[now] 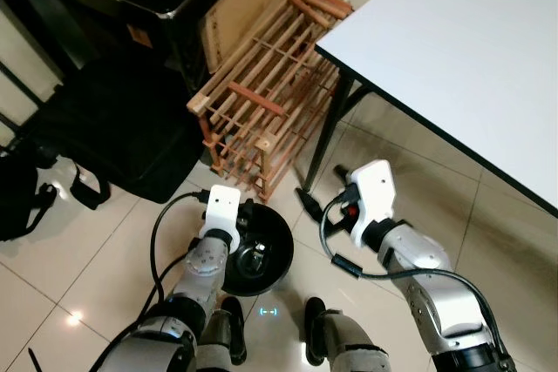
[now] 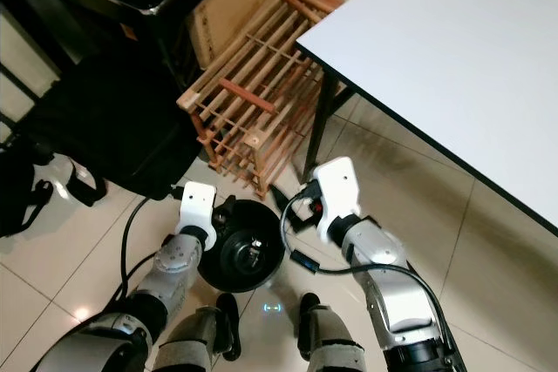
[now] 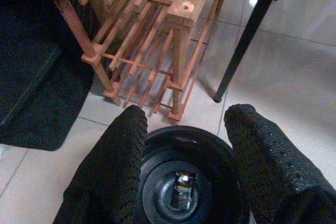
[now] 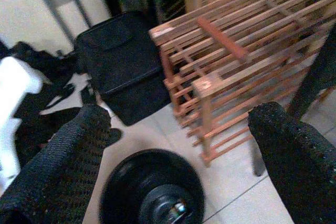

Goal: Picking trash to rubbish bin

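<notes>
Black bin point(image 1: 258, 254) on floor near robot's feet, just near of wooden rack point(image 1: 266, 98). L gripper point(image 3: 181, 174) spread wide right over bin mouth, holding nothing. R gripper point(image 4: 178, 150) also wide open, empty, hovering right of bin. Looks like drop step done or search pending; next: find trash, none visible.

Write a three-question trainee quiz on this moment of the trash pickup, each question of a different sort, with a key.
1. True or false: the left gripper hangs over the black bin with its fingers spread apart.
2. Which stands just beyond the bin on the tiled floor? A) a wooden slatted rack B) a blue bucket C) a potted plant
3. Fill in: the right gripper is ____, holding nothing.

Key: 1 true; 2 A; 3 open. A small piece of trash lies at the bottom of the bin, and the white table is to the robot's right.
</notes>
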You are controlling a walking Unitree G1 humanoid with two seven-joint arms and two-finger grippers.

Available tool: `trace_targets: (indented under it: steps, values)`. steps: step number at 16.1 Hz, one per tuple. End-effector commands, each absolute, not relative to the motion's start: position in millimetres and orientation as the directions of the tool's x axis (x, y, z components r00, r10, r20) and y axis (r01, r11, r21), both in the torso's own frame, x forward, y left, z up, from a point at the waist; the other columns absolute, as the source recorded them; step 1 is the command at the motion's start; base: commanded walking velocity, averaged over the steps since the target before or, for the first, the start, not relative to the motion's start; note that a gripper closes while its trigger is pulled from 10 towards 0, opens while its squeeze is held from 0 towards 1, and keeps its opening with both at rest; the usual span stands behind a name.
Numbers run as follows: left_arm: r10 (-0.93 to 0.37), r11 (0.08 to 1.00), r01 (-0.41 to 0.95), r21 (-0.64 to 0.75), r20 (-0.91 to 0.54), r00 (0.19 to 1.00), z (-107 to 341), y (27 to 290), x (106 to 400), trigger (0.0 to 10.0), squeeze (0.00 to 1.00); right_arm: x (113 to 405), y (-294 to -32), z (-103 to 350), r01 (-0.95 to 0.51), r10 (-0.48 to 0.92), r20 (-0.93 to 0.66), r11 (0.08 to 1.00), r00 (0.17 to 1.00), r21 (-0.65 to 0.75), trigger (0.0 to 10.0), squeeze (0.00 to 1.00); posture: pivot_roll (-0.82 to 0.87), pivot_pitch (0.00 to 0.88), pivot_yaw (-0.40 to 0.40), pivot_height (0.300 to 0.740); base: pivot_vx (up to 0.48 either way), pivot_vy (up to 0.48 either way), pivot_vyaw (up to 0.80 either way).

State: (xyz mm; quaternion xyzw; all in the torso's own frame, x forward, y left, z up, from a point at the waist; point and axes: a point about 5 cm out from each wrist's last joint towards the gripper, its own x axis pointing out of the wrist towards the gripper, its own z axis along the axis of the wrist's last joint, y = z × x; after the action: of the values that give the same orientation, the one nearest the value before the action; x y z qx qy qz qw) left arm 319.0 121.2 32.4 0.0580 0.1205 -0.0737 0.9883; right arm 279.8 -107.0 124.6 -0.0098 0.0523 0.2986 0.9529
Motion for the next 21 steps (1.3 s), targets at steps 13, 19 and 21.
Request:
trace_targets:
  steps: [13, 19, 21]
  values:
    - [-0.112, 0.99, 0.125, 0.057, -0.196, 0.974, 38, 125, 319, 10.0, 0.0, 323, -149, 131, -0.125, 0.118, -0.069, 0.986, 0.991, -0.112, 10.0, 0.0, -0.08, 0.16, 0.021, 0.74, 0.0, 0.0, 0.0]
    - [-0.09, 0.995, 0.092, 0.027, -0.089, 0.992, 58, 124, 328, 10.0, 0.0, 336, -150, 131, -0.023, 0.022, -0.018, 0.997, 1.0, -0.069, 10.0, 0.0, -0.07, 0.075, 0.061, 0.74, 0.0, 0.0, 0.0]
    - [-0.089, 0.995, 0.092, 0.031, -0.09, 0.992, 59, 124, 329, 10.0, 0.0, 336, -148, 131, -0.03, 0.03, -0.011, 0.997, 0.999, -0.066, 10.0, 0.0, -0.07, 0.061, 0.06, 0.74, 0.0, 0.0, 0.0]
